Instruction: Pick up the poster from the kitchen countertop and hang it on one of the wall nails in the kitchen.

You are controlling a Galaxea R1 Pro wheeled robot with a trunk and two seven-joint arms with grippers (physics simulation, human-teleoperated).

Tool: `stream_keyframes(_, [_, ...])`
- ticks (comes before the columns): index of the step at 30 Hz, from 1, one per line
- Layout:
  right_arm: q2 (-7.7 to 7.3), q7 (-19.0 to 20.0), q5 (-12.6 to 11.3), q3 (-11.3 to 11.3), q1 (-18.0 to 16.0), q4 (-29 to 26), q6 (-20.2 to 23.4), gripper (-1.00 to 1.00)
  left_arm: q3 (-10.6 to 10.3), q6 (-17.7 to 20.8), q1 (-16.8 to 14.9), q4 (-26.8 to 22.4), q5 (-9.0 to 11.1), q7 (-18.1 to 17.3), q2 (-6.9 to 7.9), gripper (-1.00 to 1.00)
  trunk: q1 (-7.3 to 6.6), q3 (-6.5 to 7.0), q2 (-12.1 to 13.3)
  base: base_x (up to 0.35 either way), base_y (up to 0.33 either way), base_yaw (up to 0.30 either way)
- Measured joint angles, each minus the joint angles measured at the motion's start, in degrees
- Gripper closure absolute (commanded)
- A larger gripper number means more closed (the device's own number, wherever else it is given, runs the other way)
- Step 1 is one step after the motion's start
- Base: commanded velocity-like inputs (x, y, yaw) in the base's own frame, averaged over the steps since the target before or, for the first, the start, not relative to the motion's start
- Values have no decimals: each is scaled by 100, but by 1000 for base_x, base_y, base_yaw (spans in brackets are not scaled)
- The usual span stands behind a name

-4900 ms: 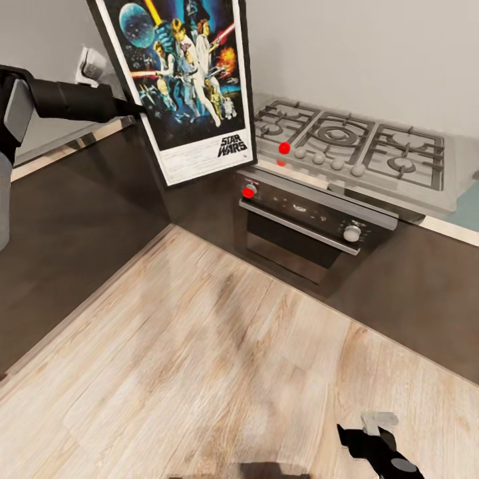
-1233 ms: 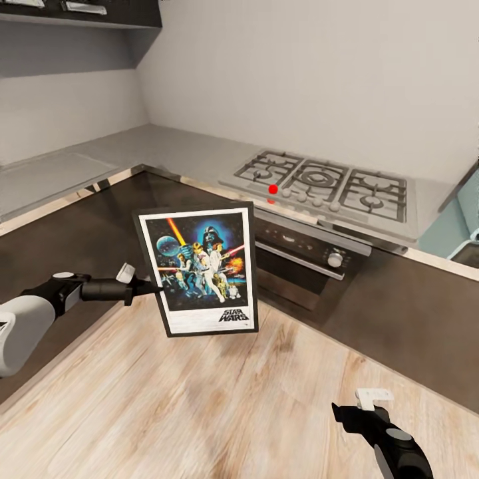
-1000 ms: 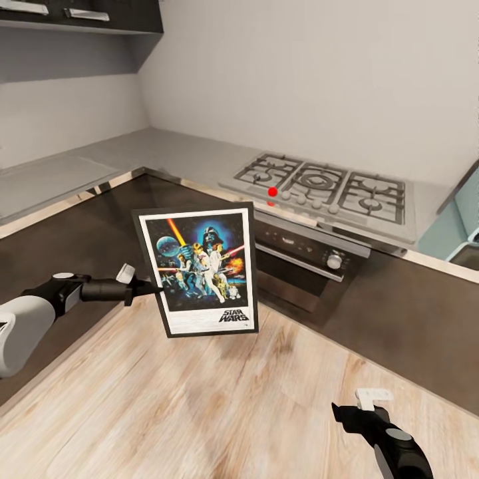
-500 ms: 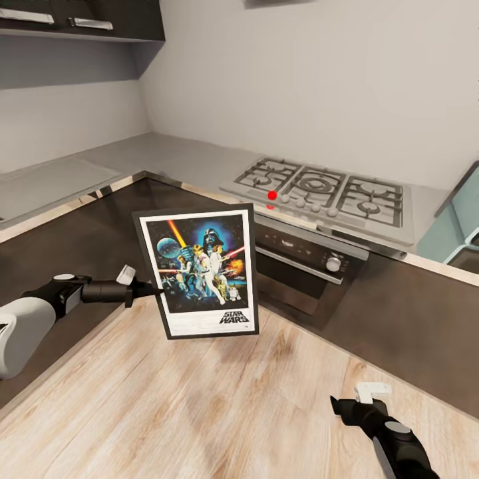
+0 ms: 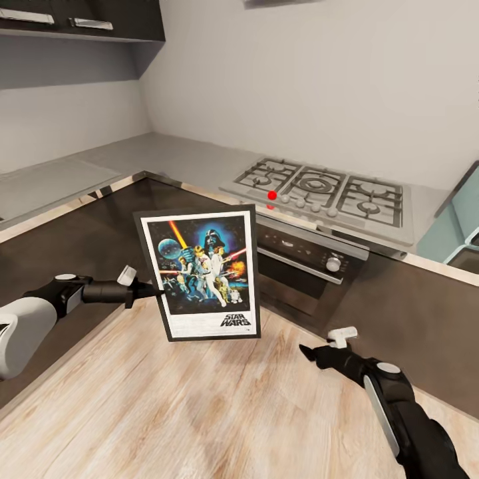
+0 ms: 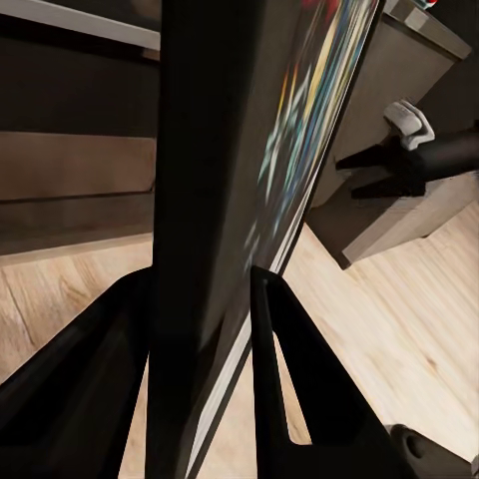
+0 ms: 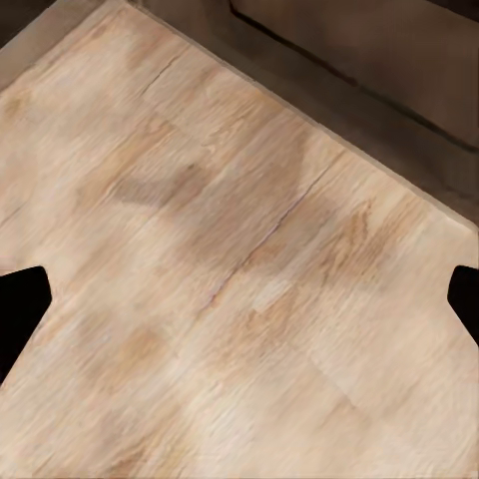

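The poster (image 5: 199, 273), black-framed with a white border and the Star Wars logo at its bottom, hangs upright over the wood floor in front of the cabinets. My left gripper (image 5: 152, 291) is shut on its left edge. In the left wrist view the poster (image 6: 230, 150) shows edge-on, pinched between both dark fingers (image 6: 299, 399) of my left gripper (image 6: 200, 329). My right gripper (image 5: 313, 350) hovers low to the right of the poster, apart from it. In the right wrist view, my right gripper (image 7: 239, 294) is open above bare floor. The grey kitchen countertop (image 5: 153, 156) wraps the corner behind.
A gas hob (image 5: 326, 193) with a red knob sits on the counter above a built-in oven (image 5: 299, 263). Dark wall cabinets (image 5: 80, 20) hang at the upper left. A pale teal object (image 5: 466, 226) is at the right edge. Pale wood floor (image 5: 199, 399) lies below both arms.
The right arm has swung up and left, nearer the poster's lower right. The left gripper still holds the poster, far lower than 4.9 s ago. The camera has tilted up.
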Motion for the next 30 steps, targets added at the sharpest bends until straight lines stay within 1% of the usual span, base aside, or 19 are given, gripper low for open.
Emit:
stream_keyframes(1, [-2, 74, 1, 0, -37, 0, 0, -100, 0, 0, 0, 0, 0, 0, 0, 100, 0, 0, 0, 0, 0, 0])
stream_keyframes(2, [-21, 307, 0, 0, -126, 0, -1, -100, 0, 0, 0, 0, 0, 0, 0, 100, 0, 0, 0, 0, 0, 0])
stream_keyframes(3, [-38, 448, 4, 0, -177, 0, -1, -100, 0, 0, 0, 0, -1, 0, 0, 100, 0, 0, 0, 0, 0, 0])
stream_keyframes(4, [-110, 753, 6, 0, -272, 9, -2, -100, -1, 0, 0, 0, -2, 0, 0, 100, 0, 0, 0, 0, 0, 0])
stream_keyframes(5, [-148, 895, 9, 0, -313, 15, -3, -100, 0, 1, 0, 0, -4, 0, 0, 100, 0, 0, 0, 0, 0, 0])
stream_keyframes(6, [-243, 1177, 10, 0, -370, 24, -6, -100, 0, 1, 0, 0, -6, 0, 0, 100, 0, 0, 0, 0, 0, 0])
stream_keyframes(7, [-290, 1311, 10, 0, -394, 26, -9, -100, -1, 1, 0, 0, -7, 0, 0, 100, 0, 0, 0, 0, 0, 0])
stream_keyframes(8, [-362, 1539, 8, 0, -426, 31, -12, -100, -2, 1, 0, 0, -8, 0, 0, 100, 0, 0, 0, 0, 0, 0])
stream_keyframes(10, [-429, 1823, 11, 0, -484, 41, -15, -100, -3, 1, 0, 0, -12, 0, -2, 100, 0, 0, 0, 0, 0, 0])
stream_keyframes(13, [-477, 2267, 12, 4, -662, 77, -15, -100, -14, -1, 0, 0, -21, 0, -7, 100, 0, 0, 0, 0, 0, 0])
stream_keyframes(15, [-486, 2477, 19, 6, -732, 87, -15, -100, -18, -2, 0, 0, -32, 0, -7, 100, 0, 0, 0, 0, 0, 0])
stream_keyframes(16, [-493, 2782, 90, 7, -818, 96, -17, -100, -30, -4, 0, 0, -106, 0, -10, 100, 0, 0, 0, 0, 0, 0])
stream_keyframes(17, [-495, 2976, 207, 10, -857, 100, -16, -100, -38, -5, 0, 0, -198, 0, -13, 100, 0, 0, 0, 0, 0, 0])
stream_keyframes(18, [-493, 3068, 283, 12, -870, 104, -17, -100, -31, -6, 0, 0, -252, 0, -15, 100, 0, 0, 0, 0, 0, 0])
stream_keyframes(19, [-488, 3227, 434, 19, -889, 109, -13, -100, -36, -6, 0, 2, -354, 0, -22, 100, 0, 0, 0, 0, 0, 0])
stream_keyframes(21, [-475, 3422, 650, 81, -906, 112, -28, -100, -26, -7, 0, 5, -454, 0, -36, 100, 0, 0, 0, 0, 0, 0])
stream_keyframes(22, [-471, 3465, 698, 116, -911, 113, -31, -100, -26, -7, 0, 6, -476, 0, -43, 100, 0, 0, 0, 0, 0, 0])
stream_keyframes(25, [-451, 3562, 804, 234, -923, 112, -39, -100, -23, -7, 0, 7, -525, 0, -80, 100, 0, 0, 0, 0, 0, 0])
stream_keyframes(30, [-431, 3614, 861, 308, -930, 115, -45, -100, -21, -7, 0, 8, -551, 0, -137, 100, 0, 0, 0, 0, 0, 0])
